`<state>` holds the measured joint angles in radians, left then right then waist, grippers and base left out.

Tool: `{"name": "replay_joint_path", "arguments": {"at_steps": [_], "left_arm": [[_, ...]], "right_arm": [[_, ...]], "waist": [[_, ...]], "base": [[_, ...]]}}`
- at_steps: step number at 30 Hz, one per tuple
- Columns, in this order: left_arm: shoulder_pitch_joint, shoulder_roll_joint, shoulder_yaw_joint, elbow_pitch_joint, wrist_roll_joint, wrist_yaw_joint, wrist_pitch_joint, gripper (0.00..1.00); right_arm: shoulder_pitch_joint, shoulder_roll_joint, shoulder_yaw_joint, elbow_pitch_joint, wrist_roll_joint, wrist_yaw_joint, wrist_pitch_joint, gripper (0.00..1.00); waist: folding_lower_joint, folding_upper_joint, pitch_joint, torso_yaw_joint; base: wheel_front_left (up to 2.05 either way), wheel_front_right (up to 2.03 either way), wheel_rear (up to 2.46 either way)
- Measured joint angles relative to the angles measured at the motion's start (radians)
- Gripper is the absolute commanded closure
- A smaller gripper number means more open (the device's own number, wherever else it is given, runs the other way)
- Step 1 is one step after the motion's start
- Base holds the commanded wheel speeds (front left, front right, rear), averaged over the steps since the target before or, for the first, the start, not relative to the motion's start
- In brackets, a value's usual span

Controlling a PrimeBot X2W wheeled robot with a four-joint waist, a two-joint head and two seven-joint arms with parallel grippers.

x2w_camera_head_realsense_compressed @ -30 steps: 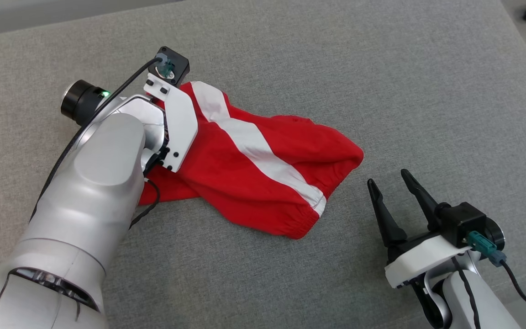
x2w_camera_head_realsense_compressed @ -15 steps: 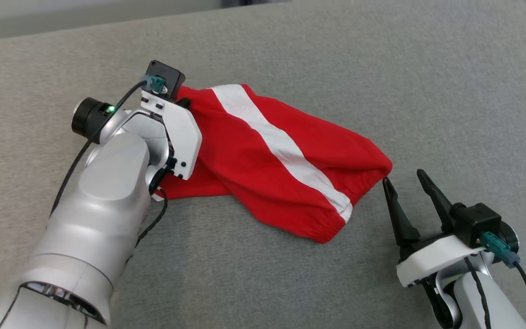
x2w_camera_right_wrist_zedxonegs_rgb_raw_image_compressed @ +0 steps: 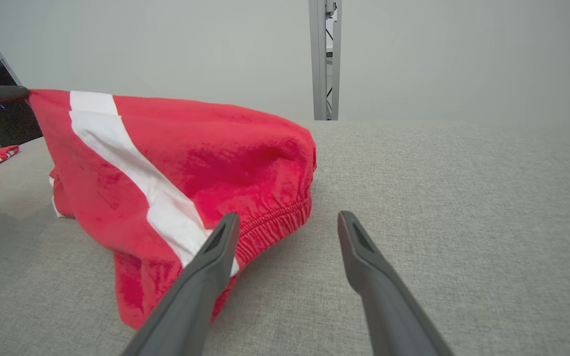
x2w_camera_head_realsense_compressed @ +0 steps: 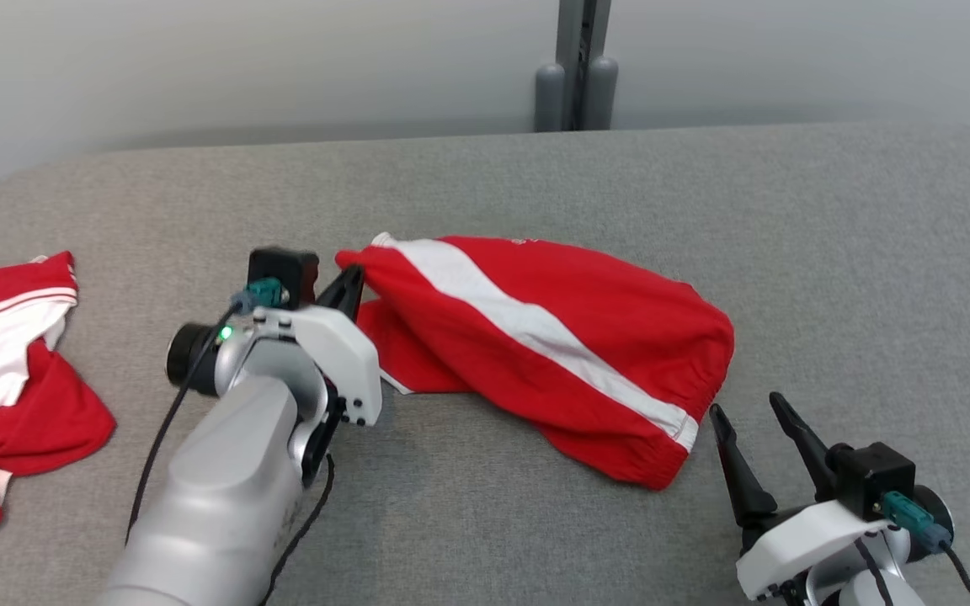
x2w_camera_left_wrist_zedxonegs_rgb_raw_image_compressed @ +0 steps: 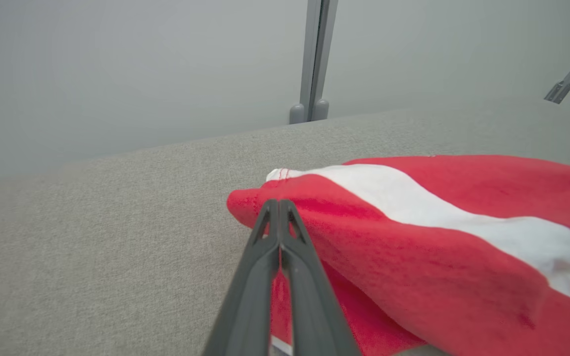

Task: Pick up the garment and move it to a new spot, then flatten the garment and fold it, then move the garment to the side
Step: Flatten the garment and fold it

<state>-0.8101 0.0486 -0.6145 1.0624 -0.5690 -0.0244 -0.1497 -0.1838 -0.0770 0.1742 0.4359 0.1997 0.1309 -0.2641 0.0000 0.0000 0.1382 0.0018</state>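
The garment [x2w_camera_head_realsense_compressed: 569,337], red with a white stripe, lies bunched across the middle of the grey padded surface [x2w_camera_head_realsense_compressed: 855,252]. My left gripper [x2w_camera_head_realsense_compressed: 354,279] is shut on its left edge, and that corner is raised off the surface. The left wrist view shows the closed tips of the left gripper [x2w_camera_left_wrist_zedxonegs_rgb_raw_image_compressed: 278,205] pinching the red cloth [x2w_camera_left_wrist_zedxonegs_rgb_raw_image_compressed: 438,237]. My right gripper [x2w_camera_head_realsense_compressed: 744,406] stands open just right of the elastic hem, holding nothing. In the right wrist view the right gripper [x2w_camera_right_wrist_zedxonegs_rgb_raw_image_compressed: 289,217] has its left finger in front of the garment [x2w_camera_right_wrist_zedxonegs_rgb_raw_image_compressed: 191,163] hem.
Another red and white garment [x2w_camera_head_realsense_compressed: 5,379] lies crumpled at the surface's left edge. A grey post [x2w_camera_head_realsense_compressed: 573,76] stands against the pale wall behind the far edge. Bare grey surface stretches to the right and front.
My left gripper has shut on the garment's left edge and raised it. The head camera has tilted up, bringing the wall and the other garment into view. The right gripper stays open.
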Motion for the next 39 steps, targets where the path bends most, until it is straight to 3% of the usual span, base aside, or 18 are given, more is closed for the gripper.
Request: {"name": "replay_joint_path", "arguments": {"at_steps": [9, 18, 19, 20, 21, 22, 23, 31, 39], "left_arm": [[0.233, 0.015, 0.021, -0.048, -0.041, 0.076, -0.061, 1.00], [0.426, 0.055, 0.053, -0.102, -0.048, 0.149, -0.108, 1.00], [0.444, 0.057, 0.058, -0.110, -0.047, 0.155, -0.109, 0.87], [0.463, 0.058, 0.065, -0.118, -0.047, 0.164, -0.110, 0.85], [0.481, 0.059, 0.073, -0.132, -0.042, 0.179, -0.110, 0.74], [0.499, 0.063, 0.084, -0.151, -0.034, 0.189, -0.111, 0.55], [0.515, 0.068, 0.095, -0.177, -0.024, 0.198, -0.111, 0.03], [0.666, 0.115, 0.233, -0.472, 0.134, 0.263, -0.112, 0.00], [0.774, 0.110, 0.385, -0.664, 0.276, 0.257, -0.114, 0.00]], "right_arm": [[0.063, 0.008, 0.044, 0.020, 0.022, 0.000, 0.000, 0.00], [0.072, 0.007, 0.101, 0.043, 0.048, 0.000, 0.000, 0.00], [0.073, 0.007, 0.104, 0.044, 0.048, 0.000, 0.000, 0.00], [0.073, 0.007, 0.105, 0.045, 0.049, 0.000, 0.000, 0.00], [0.073, 0.007, 0.105, 0.047, 0.049, 0.000, 0.000, 0.00], [0.073, 0.007, 0.106, 0.049, 0.050, 0.000, 0.000, 0.00], [0.073, 0.006, 0.105, 0.049, 0.050, 0.000, 0.000, 0.00], [0.092, 0.008, 0.085, 0.029, 0.031, 0.000, 0.000, 0.00], [0.114, 0.016, 0.049, -0.023, -0.004, 0.000, 0.000, 0.00]], "waist": [[0.0000, 0.0000, -0.098, 0.070], [0.0000, 0.0000, -0.133, 0.043], [0.0000, 0.0000, -0.135, 0.037], [0.0000, 0.0000, -0.137, 0.031], [0.0000, 0.0000, -0.139, 0.025], [0.0000, 0.0000, -0.141, 0.019], [0.0000, 0.0000, -0.143, 0.014], [0.0000, 0.0000, -0.166, -0.018], [0.0000, 0.0000, -0.182, -0.032]], "base": [[0.00, 0.00, 0.00], [0.00, 0.00, 0.00], [0.00, 0.00, 0.00], [0.00, 0.00, 0.00], [0.00, 0.00, 0.00], [0.00, 0.00, 0.00], [0.00, 0.00, 0.00], [0.00, 0.00, 0.00], [0.00, 0.00, 0.00]]}}
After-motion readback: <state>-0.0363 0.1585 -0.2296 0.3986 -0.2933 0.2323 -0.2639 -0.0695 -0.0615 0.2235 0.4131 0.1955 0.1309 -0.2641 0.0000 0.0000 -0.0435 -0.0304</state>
